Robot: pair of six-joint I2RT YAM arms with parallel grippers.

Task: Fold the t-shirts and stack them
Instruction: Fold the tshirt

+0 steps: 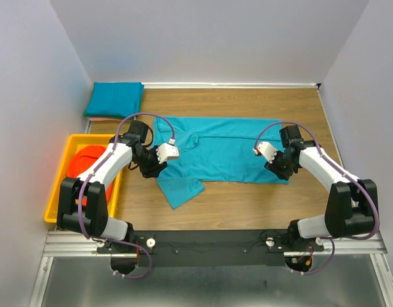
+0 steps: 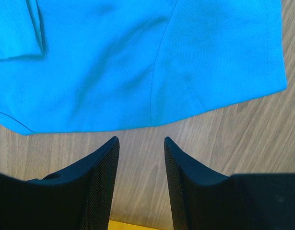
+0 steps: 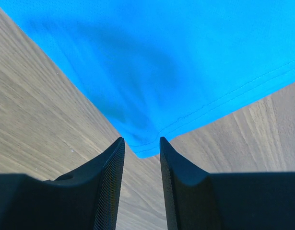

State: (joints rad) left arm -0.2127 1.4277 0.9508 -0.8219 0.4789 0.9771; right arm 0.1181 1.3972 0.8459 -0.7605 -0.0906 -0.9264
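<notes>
A teal-blue t-shirt [image 1: 222, 150] lies spread across the middle of the wooden table, one sleeve [image 1: 182, 189] pointing toward the near edge. My left gripper [image 1: 151, 167] stands open just off its left side. In the left wrist view only bare wood shows between the fingers [image 2: 101, 177], and the shirt's edge [image 2: 152, 86] lies a little beyond the tips. My right gripper [image 1: 280, 167] is open at the shirt's near right corner [image 3: 145, 146], which reaches just between the fingertips [image 3: 113, 163]. A folded teal t-shirt [image 1: 114, 99] rests at the back left. An orange-red t-shirt [image 1: 87, 165] lies in the tray.
The yellow plastic tray [image 1: 71, 144] sits at the table's left edge, close beside my left arm; a strip of it [image 2: 133, 225] shows under the left fingers. White walls enclose the table on three sides. Bare wood [image 1: 247, 204] runs along the near edge.
</notes>
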